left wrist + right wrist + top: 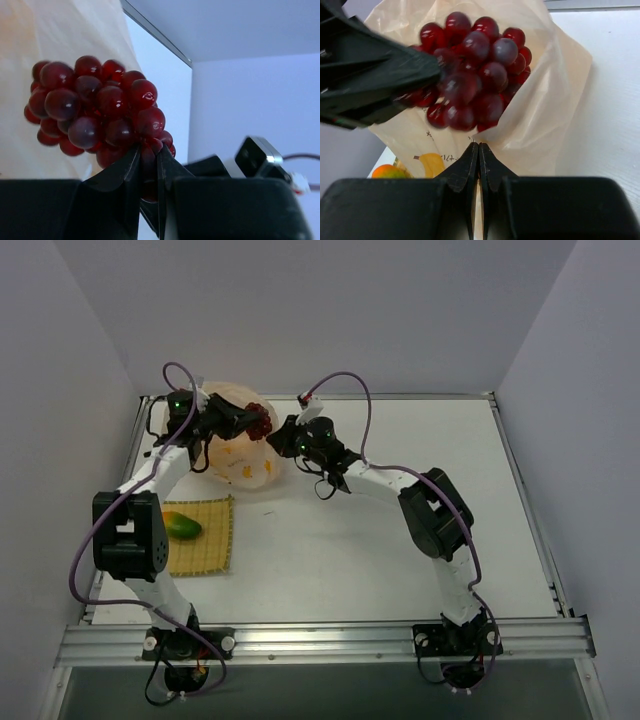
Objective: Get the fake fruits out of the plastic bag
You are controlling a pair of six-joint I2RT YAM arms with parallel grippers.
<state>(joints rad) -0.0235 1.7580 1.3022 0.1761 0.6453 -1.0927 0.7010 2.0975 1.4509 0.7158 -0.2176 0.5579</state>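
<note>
Top external view: found the left arm (130,530) rising from its base at the near edge, elbow folded over the left side of the worktop (330,560), forearm running toward the far left corner and wrist turned rightward. Found the left pincer (250,422) at that wrist, raised above the worktop and pointing toward the right arm (435,510). Noted that arm bent at the elbow right of centre, forearm reaching left and away, with the right pincer (284,437) just beside the left one at the rim of the plastic bag (240,462).

Left wrist view: confirmed the left pincer clamped on the grape bunch (95,110), fingertips (131,170) squeezing one lower grape, with the rest of the dark red cluster standing above and to the left of them. Observed the bunch lifted off the worktop, hard against the bag's pale film. Cannot tell whether wholly outside the bag's mouth.

Right wrist view: found the right pincer's fingers pressed together on a fold of the plastic bag, the film drawn down to a point at the tips. Seen the grape bunch directly ahead, with the left pincer entering from the left.

Recorded one green fruit (181,526), orange at one end, lying on the yellow woven mat (215,540) at the near left, apart from the bag.
</note>
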